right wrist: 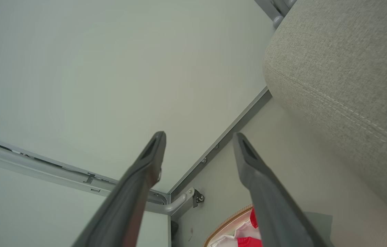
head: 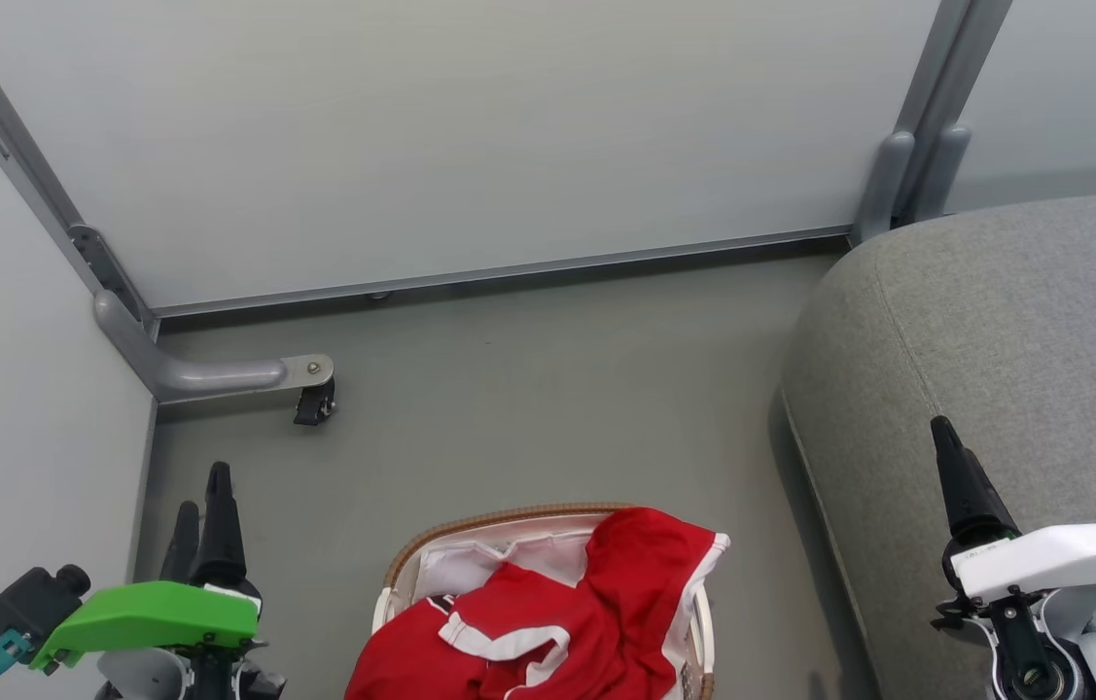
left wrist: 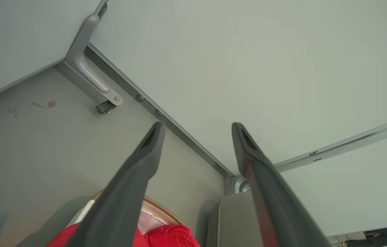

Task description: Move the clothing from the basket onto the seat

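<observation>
Basket [head: 470, 526] sits on the grey floor [head: 528, 389], low centre in the head view, between our two arms. We take this as staging, since either arm can reach down into it. The brown woven rim and white liner [head: 465, 569] show at the far end; the near end runs off the bottom edge.

Clothing [head: 596, 622] is in the basket: a red heap with white trim, piled above the rim and spilling over the side nearest the seat [head: 1005, 321]. It is loose and crumpled. We judge it will come up as a dangling bundle and may drag a second piece along. We cannot tell how many garments there are.

Seat stands just beside the basket on our right, its top higher than the rim, with no red cloth on the part we see. The carry is short, but it needs a lift.

Left pincer [left wrist: 197, 127]: fingers spread wide, nothing between them, held above the floor left of the basket. Right pincer [right wrist: 198, 136]: likewise spread and empty, showing against the seat in the head view. We read both as a ready stance, parked clear so the head camera sees the load.

Nothing is across yet. Partition panel [head: 431, 126] closes the space behind; its caster foot [head: 314, 399] stands well apart from the basket.
</observation>
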{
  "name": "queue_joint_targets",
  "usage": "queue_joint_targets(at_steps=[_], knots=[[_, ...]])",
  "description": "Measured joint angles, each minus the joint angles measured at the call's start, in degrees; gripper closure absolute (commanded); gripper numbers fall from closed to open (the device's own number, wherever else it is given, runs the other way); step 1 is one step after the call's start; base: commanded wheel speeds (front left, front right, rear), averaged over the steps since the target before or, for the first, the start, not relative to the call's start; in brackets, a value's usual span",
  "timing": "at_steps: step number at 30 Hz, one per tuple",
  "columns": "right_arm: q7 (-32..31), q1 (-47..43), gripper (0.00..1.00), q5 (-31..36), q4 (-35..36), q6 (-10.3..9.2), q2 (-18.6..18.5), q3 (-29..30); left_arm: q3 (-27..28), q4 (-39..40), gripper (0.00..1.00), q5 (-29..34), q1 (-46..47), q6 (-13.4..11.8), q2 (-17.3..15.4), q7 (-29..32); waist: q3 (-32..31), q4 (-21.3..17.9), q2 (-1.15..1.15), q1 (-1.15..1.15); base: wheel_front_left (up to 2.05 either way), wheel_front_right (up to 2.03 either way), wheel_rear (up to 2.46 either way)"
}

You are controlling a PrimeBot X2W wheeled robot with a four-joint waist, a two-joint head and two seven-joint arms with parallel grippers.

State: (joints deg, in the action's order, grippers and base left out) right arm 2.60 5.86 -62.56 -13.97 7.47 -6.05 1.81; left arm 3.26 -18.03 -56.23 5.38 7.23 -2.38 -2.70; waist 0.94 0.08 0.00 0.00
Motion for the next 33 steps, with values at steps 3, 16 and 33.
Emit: queue_joint_targets(at_steps=[3,16,33], knots=[[0.59,0.00,0.00,2.98,0.16,0.00,-0.21,-0.29,-0.32,-0.43,0.00,3.27,0.01,0.00,0.01,-0.49,0.01,0.02,0.00,0.00,0.00,0.00,0.00],[3.02,0.13,0.00,14.34,0.32,0.00,-0.97,-1.30,-1.91,-1.79,0.00,14.94,0.36,-0.25,-0.01,-2.93,0.19,0.09,0.00,0.00,0.00,0.00,0.00],[5.60,0.63,0.00,27.05,-0.29,0.00,-2.04,-2.88,-4.01,-3.05,0.00,27.91,0.66,-1.24,-0.13,-5.68,0.27,0.27,0.00,0.00,0.00,0.00,0.00]])
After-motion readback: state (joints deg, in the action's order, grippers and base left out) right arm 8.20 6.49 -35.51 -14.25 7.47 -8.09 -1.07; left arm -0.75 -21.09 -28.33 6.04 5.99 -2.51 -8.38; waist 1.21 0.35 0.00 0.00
